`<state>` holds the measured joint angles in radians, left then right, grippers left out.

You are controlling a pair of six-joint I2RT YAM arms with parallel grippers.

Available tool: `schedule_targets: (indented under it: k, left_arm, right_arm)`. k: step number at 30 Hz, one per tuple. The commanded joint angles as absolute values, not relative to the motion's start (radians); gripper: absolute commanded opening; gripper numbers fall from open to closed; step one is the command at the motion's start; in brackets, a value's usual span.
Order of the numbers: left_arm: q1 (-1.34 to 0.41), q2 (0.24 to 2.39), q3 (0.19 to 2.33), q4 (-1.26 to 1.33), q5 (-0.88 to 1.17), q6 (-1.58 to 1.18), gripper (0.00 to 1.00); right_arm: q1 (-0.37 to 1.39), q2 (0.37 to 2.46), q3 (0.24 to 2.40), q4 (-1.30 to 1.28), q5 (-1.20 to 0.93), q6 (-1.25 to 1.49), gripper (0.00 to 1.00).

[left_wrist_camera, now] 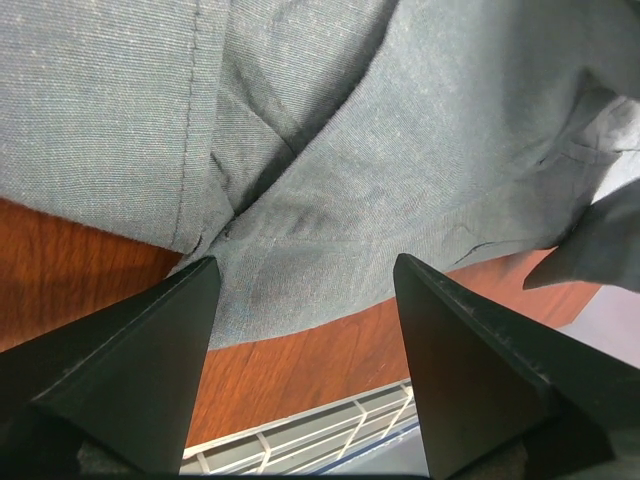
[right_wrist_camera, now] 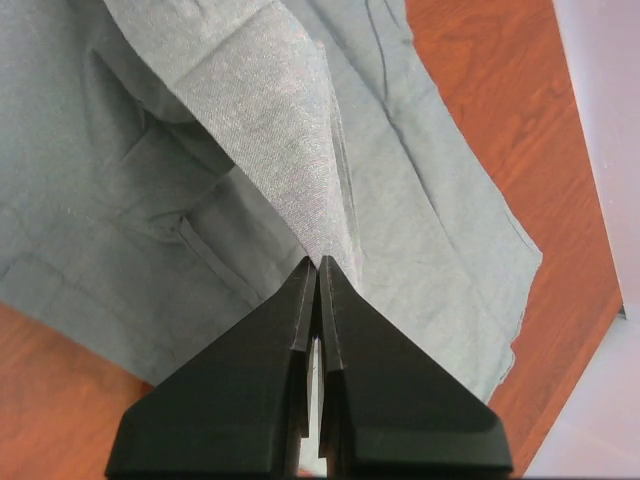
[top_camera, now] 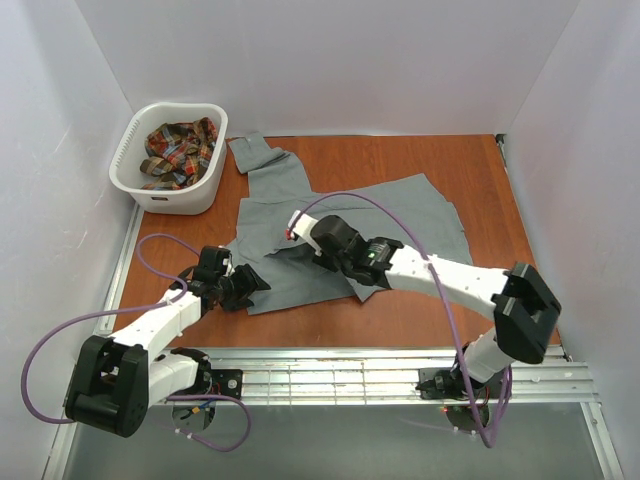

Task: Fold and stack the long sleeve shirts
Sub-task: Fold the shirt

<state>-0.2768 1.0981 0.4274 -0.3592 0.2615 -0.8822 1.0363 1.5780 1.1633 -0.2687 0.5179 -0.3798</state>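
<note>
Plain white walls (top_camera: pixel 350 60) enclose a reddish-brown wooden tabletop (top_camera: pixel 400 160) on three sides, with a slatted metal rail (top_camera: pixel 330 378) along its near edge

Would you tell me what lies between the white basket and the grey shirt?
Only bare table separates basket and grey shirt, in the top view.

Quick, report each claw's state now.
Left claw: open, holding nothing, at the grey shirt edge.
Right claw: shut on a fold of the grey shirt.
</note>
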Motion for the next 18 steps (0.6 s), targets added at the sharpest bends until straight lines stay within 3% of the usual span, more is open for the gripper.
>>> schedule_targets:
  k: [1,10,18]
  left_arm:
    - [-0.278,1.1,0.43,-0.4,0.219,-0.884,0.67]
    - [-0.276,1.037,0.439,-0.462,0.166,-0.891,0.66]
    - [-0.276,1.038,0.449,-0.479,0.147,-0.891,0.65]
  right_arm:
    - [1.046,1.52,1.098,-0.327,0.48,-0.4,0.01]
    - [1.137,1.442,0.922,-0.46,0.414,-0.258,0.04]
    - [1.155,1.287,0.923,-0.509,0.416,-0.176,0.03]
